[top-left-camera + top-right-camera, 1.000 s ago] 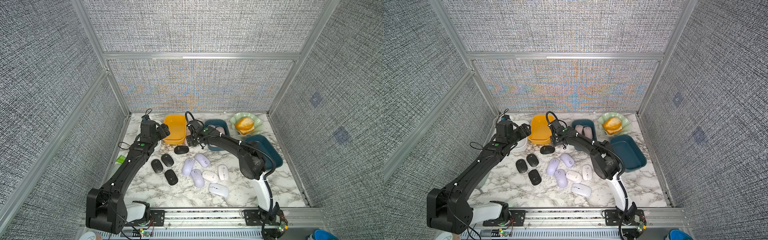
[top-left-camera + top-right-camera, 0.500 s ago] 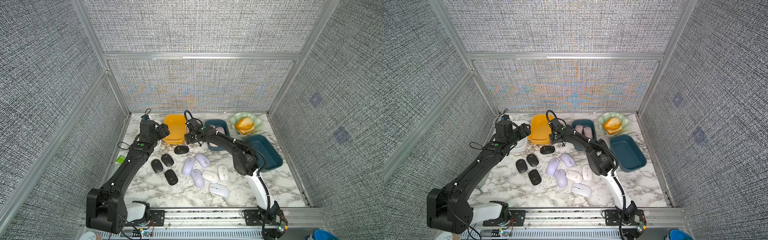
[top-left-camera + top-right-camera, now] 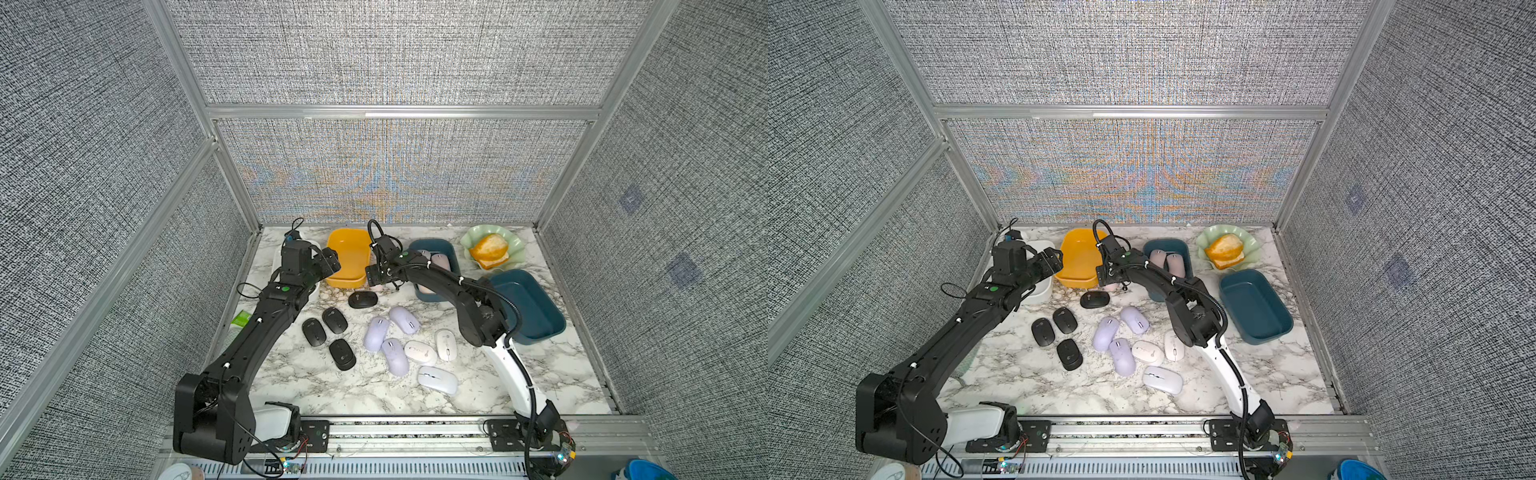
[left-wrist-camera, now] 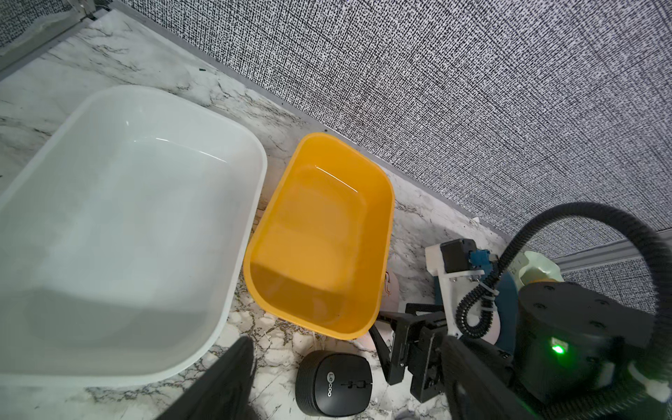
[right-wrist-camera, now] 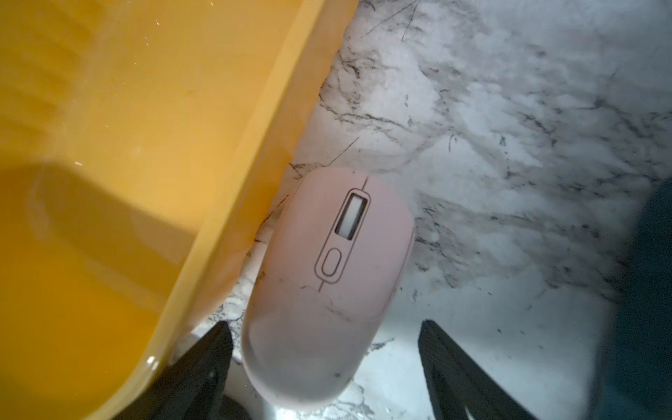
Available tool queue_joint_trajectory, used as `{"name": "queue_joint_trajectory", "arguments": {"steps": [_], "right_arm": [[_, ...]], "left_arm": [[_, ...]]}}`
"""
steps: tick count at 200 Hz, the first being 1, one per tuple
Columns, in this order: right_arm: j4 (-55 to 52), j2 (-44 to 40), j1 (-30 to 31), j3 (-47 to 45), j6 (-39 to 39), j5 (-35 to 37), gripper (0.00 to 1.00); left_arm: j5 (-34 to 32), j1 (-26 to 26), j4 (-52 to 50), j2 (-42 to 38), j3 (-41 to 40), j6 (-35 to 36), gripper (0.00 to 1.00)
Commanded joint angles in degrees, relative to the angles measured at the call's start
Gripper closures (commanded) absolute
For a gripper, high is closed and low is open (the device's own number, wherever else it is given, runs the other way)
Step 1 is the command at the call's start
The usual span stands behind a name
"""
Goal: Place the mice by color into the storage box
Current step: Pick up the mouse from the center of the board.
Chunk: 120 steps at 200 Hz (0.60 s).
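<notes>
The right gripper (image 5: 323,325) straddles the pale pink mouse (image 5: 327,283), jaws wide, holding nothing; the mouse lies just beside the yellow box (image 3: 351,253), at its five o'clock corner in a top view. A closing finger could snag the box wall and skid the mouse away
</notes>
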Motion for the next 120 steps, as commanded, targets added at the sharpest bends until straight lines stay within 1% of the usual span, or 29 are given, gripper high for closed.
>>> {"name": "queue_joint_trajectory", "arguments": {"steps": [1,38,67,79,94,120], "right_arm": [[0.11,0.92,-0.10,0.73,1.05,2.49,0.16],[-1.53,0.90,-0.17,0.23,1.08,6.12,0.17],[-0.97,-0.55,-0.26,-1.47,0.45,7.89,0.23],[-0.21,-0.47,-0.33,-1.42,-0.25,7.44,0.24],[1.41,0.17,-0.43,-1.34,-1.37,4.80,0.25],[1.53,2.60,-0.60,0.51,-1.81,5.32,0.27]], "left_arm": [[0.98,0.07,0.96,0.37,0.11,0.08,0.18],[1.67,0.15,1.06,0.63,0.15,0.01,0.18],[2.14,0.15,1.16,1.03,0.24,-0.01,0.19],[2.47,0.12,1.17,1.04,0.23,-0.03,0.18],[2.68,0.16,1.20,1.24,0.20,-0.10,0.18],[2.59,0.10,1.16,1.34,0.33,-0.10,0.18]]}}
